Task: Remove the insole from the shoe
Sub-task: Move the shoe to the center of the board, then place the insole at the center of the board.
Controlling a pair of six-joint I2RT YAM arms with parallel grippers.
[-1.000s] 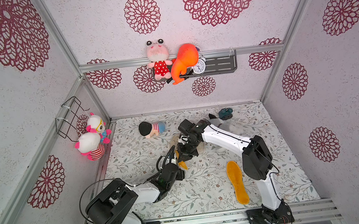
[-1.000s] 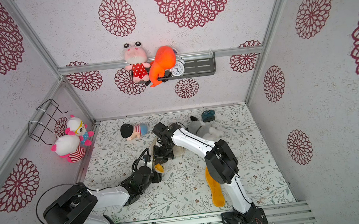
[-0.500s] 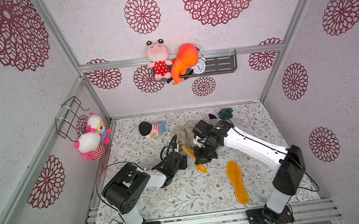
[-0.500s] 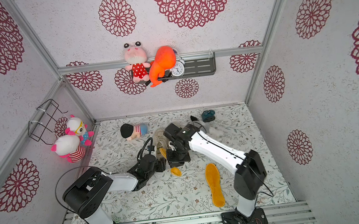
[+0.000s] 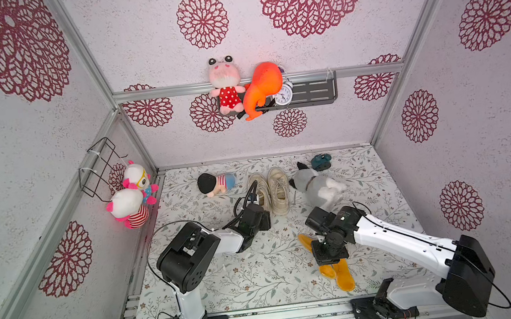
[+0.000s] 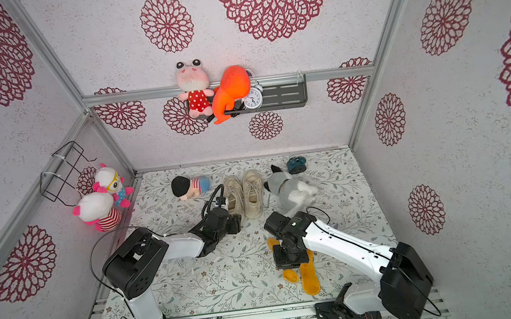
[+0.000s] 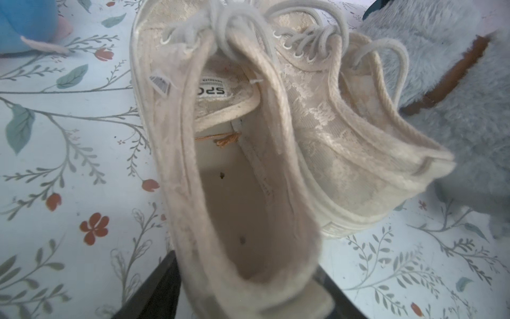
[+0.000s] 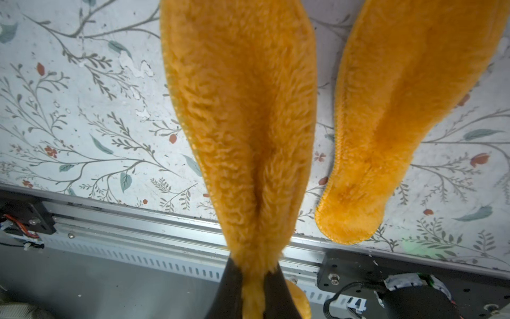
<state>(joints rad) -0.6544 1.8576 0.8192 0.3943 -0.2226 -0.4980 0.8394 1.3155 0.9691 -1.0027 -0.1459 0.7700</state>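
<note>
Right gripper (image 8: 252,279) pinched a fuzzy orange insole (image 8: 240,124) over the floral mat (image 8: 82,124), beside a second orange insole (image 8: 400,124). Left gripper (image 7: 248,299) gaped astride the heel of the beige lace-up shoe (image 7: 234,210), grey plush dog (image 7: 455,82) nearby.

Floral tabletop (image 5: 261,280). Doll with black hair and striped top (image 5: 216,183) lies near the far edge, toward the far-left corner. Grey-white plush dog (image 5: 316,187) lies toward the far-right corner, with a small teal object (image 5: 321,162) just beside its head at the far edge. Dark wall shelf (image 5: 315,93) on the back wall carries a pink frog plush (image 5: 226,85), an orange plush (image 5: 264,89) and a white alarm clock (image 5: 282,94). Wire basket (image 5: 101,164) on the left wall, with a white plush with glasses (image 5: 137,180) and a white-pink striped plush (image 5: 125,206) just below it, by the far-left corner.
</note>
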